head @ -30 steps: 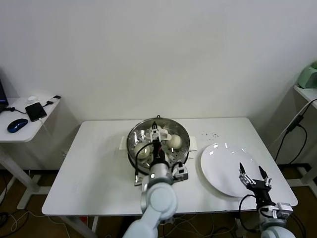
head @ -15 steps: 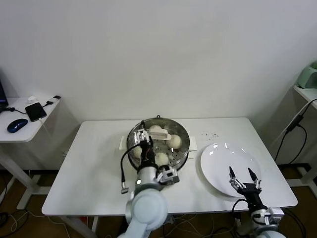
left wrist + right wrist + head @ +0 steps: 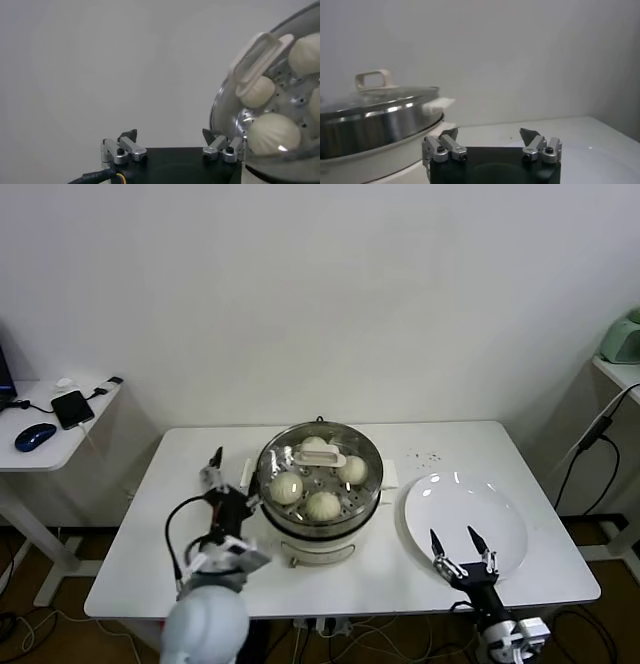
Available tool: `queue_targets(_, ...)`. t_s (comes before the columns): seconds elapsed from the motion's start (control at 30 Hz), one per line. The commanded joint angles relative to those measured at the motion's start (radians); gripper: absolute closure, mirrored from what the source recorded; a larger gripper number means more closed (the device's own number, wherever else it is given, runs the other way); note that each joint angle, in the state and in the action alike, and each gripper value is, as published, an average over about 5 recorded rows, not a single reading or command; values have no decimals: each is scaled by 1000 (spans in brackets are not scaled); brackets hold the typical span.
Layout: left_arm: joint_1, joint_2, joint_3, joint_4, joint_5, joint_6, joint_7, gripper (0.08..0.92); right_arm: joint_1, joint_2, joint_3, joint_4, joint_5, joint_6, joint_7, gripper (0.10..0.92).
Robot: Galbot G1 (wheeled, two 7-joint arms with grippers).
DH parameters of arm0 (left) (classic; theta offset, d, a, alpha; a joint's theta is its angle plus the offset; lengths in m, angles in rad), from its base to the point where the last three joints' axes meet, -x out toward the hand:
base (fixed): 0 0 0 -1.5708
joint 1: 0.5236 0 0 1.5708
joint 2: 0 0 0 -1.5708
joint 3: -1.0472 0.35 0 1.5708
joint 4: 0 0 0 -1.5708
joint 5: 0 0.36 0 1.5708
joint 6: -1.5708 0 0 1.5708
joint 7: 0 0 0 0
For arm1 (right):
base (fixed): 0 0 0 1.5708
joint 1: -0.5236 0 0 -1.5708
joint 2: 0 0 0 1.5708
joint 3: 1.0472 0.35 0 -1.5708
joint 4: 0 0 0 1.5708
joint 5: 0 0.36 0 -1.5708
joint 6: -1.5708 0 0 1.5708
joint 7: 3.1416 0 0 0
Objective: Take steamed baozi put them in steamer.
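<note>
baozi [image 3: 322, 505] in lidded steamer [image 3: 318, 526] | left end effector [image 3: 228, 484] spread — right end effector [image 3: 461, 540] spread

A white rectangular table [image 3: 200, 534] stands against a pale wall. Near its middle sits the steamer [image 3: 320, 484] — a shiny steel basket on a cream-white base, with a glass lid [image 3: 320, 456] on top. To its right, just beside it, lies a flat white plate [image 3: 466, 524] reaching toward the near edge. A few dark specks [image 3: 428, 455] dot the far right surface.
</note>
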Motion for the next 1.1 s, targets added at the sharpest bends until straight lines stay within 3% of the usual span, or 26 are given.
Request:
queue_targets(0.03, 251, 37, -354, 28, -981, -349, -120, 177, -43, -13, -105, 7, -11, 42, 36, 203)
queue_targets(0.17, 361, 44, -306, 30, -1025, -407, -144, 177, -45, -10, -129, 6, -11, 47, 55, 203)
queue_targets(0.43, 504, 44, -203, -17, -985, -260, -131, 177, -83, -1, -147, 9, -58, 64, 89, 203)
queue_targets(1.1, 536, 48, -165, -68, -959, -278, -124, 177, -113, 0, -106, 51, -53, 27, 99, 203)
